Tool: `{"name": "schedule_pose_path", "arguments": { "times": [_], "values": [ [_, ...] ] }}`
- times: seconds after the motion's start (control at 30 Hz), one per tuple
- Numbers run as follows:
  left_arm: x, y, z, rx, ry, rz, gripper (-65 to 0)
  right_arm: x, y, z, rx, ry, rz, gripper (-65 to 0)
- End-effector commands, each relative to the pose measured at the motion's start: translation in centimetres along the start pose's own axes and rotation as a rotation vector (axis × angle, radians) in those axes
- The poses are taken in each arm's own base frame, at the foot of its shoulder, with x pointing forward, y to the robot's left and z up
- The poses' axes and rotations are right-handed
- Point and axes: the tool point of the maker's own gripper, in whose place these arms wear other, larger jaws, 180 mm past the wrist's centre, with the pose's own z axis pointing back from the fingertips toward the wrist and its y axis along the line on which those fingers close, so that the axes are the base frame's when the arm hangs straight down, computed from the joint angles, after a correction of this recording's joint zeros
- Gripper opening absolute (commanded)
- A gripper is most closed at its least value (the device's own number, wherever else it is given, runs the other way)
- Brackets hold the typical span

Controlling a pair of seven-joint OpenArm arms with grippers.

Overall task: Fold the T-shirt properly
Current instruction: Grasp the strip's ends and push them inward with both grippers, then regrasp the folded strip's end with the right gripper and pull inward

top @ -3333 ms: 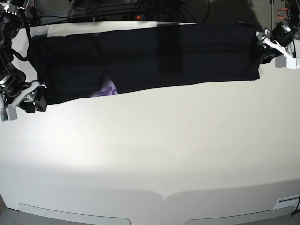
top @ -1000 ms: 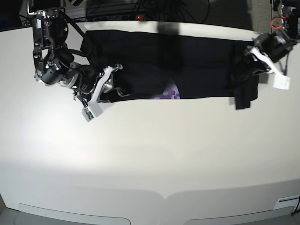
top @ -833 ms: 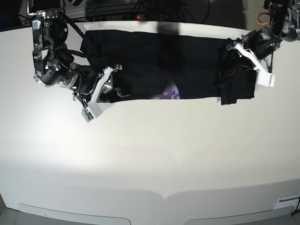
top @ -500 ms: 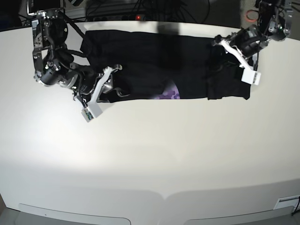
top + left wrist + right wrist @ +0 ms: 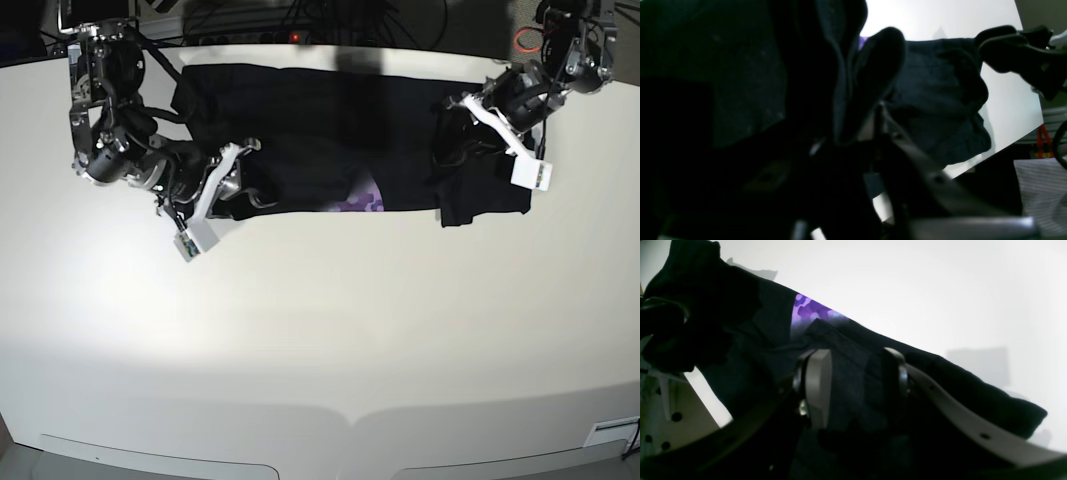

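Observation:
The black T-shirt point(image 5: 330, 130) lies stretched along the back of the white table, with a patch of purple print point(image 5: 365, 198) showing at its near edge. My left gripper point(image 5: 468, 128), on the right of the base view, is shut on the shirt's right end and holds it raised and folded over toward the middle. In the left wrist view, dark cloth point(image 5: 933, 100) is pinched at the gripper point(image 5: 846, 100). My right gripper point(image 5: 240, 182) is part open at the shirt's left end. In the right wrist view, cloth point(image 5: 853, 373) fills the gap between the pale fingers point(image 5: 818, 386), and the purple print point(image 5: 810, 310) shows.
The white table point(image 5: 320, 330) stretches wide toward the camera in front of the shirt. Cables and dark equipment point(image 5: 300, 30) sit just behind the table's far edge. A red cable loop point(image 5: 528, 40) hangs near the left arm.
My left gripper has moved left with the shirt's right end, laying it further over the body. My right gripper has moved right, part open at the left end.

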Motion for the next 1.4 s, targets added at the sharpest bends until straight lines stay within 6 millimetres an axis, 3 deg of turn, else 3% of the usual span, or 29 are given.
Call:
{"name": "schedule_pose_path", "arguments": {
  "times": [0.0, 0.1, 0.23, 0.47, 0.7, 0.87, 1.0, 1.17, 1.27, 1.37],
  "values": [
    [1.1, -0.6, 0.2, -0.023, -0.039, -0.012, -49.5, 1.7, 0.0, 0.4, 0.009, -0.05, 0.022, -39.7],
    [1.0, -0.7, 0.2, -0.033, -0.03, -0.003, -42.0, 2.0, -0.1, 0.4, 0.007, -0.055, 0.029, -39.7],
    [0.8, -2.4, 0.3, -0.124, -0.023, -0.014, -41.9, 2.8, -0.4, 0.4, 0.002, -0.063, 0.043, -39.7],
    [1.7, -2.6, 0.1, -0.137, -0.042, -0.03, -41.9, 4.0, -0.8, 0.4, -0.009, -0.076, 0.059, -39.7],
    [2.9, 0.5, 0.2, 0.003, -0.024, -0.206, -41.9, 2.6, -1.9, 1.0, -0.038, 0.001, 0.049, -39.7],
    [4.1, 4.3, 0.9, 0.213, -0.048, -0.304, -41.9, 1.8, -3.5, 3.5, -0.044, 0.046, -0.044, -39.7],
    [4.7, 5.2, 1.1, 0.262, -0.073, -0.327, -41.9, 1.3, -5.4, 6.7, -0.06, 0.086, -0.08, -39.7],
    [3.7, 6.5, 1.0, 0.281, -0.056, -0.298, -41.9, -0.5, -8.8, 10.7, -0.187, 0.186, -0.056, -39.7],
    [2.5, 7.6, 0.9, 0.298, -0.026, -0.272, -41.9, -2.3, -9.3, 11.7, -0.195, 0.237, -0.078, -39.0],
    [1.9, 7.8, 0.8, 0.302, -0.018, -0.253, -41.9, -3.6, -9.8, 11.6, -0.183, 0.239, -0.143, -32.6]
  ]
}}
